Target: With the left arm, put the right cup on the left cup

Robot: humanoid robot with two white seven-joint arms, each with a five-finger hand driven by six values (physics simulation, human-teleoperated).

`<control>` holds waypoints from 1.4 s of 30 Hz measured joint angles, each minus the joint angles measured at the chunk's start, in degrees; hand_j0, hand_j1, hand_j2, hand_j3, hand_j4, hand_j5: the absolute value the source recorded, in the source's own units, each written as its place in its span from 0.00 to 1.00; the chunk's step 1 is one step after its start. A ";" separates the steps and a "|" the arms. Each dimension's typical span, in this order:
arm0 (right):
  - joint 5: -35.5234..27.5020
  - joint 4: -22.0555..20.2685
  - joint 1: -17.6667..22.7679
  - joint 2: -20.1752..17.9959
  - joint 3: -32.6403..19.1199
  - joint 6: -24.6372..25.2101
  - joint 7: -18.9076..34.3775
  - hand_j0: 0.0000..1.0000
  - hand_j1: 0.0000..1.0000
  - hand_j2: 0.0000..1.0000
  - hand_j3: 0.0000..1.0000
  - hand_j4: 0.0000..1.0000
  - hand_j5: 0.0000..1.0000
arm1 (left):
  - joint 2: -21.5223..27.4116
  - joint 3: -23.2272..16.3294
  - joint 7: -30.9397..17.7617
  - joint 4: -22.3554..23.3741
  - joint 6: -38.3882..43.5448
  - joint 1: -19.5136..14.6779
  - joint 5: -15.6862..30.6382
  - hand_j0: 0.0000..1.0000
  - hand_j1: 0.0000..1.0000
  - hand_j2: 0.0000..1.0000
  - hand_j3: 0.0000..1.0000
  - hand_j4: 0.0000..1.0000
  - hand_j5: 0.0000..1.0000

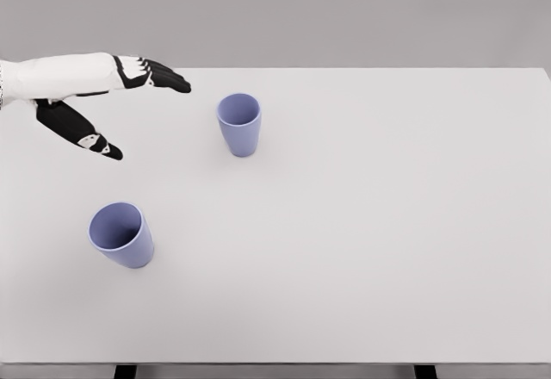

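Note:
Two lavender-blue cups stand upright on the white table (pixel 387 224). The right cup (pixel 239 124) is near the table's middle back; the left cup (pixel 121 234) is nearer the front left. My left hand (pixel 146 112) reaches in from the left edge, hovering above the table to the left of the right cup, apart from it. Its black fingers (pixel 164 77) are stretched out and the thumb (pixel 82 129) is spread wide below; it holds nothing. The right arm does not show.
The table's front edge runs along the bottom of the picture, with two dark legs (pixel 126 371) below it. A plain grey wall lies behind the table's back edge.

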 measured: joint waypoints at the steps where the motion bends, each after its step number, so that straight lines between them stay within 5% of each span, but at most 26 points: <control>1: 0.00 -0.01 0.00 0.00 0.03 0.00 0.03 1.00 1.00 1.00 1.00 1.00 1.00 | -0.11 -1.59 0.00 0.28 -0.01 -1.14 -0.01 1.00 1.00 1.00 1.00 1.00 1.00; 7: 0.00 0.34 0.09 0.00 0.04 0.00 -0.02 1.00 1.00 1.00 1.00 1.00 1.00 | -4.12 -6.60 -0.01 5.02 -0.05 -5.43 -0.61 1.00 1.00 1.00 1.00 1.00 1.00; 16: 0.00 0.40 0.09 0.00 0.14 0.00 -0.03 1.00 1.00 1.00 1.00 1.00 1.00 | -13.02 -7.77 -0.01 15.56 -0.05 -8.18 -4.93 1.00 1.00 1.00 1.00 1.00 1.00; 26: 0.00 0.40 0.09 0.00 0.19 0.00 -0.03 1.00 1.00 1.00 1.00 1.00 1.00 | -22.62 -7.91 -0.01 23.52 -0.07 -7.30 -7.66 1.00 1.00 1.00 1.00 1.00 1.00; 42: 0.00 0.40 0.09 0.00 0.20 0.00 -0.03 1.00 1.00 1.00 1.00 1.00 1.00 | -28.29 -8.90 -0.01 29.23 -0.06 -6.07 -10.46 1.00 1.00 1.00 1.00 1.00 1.00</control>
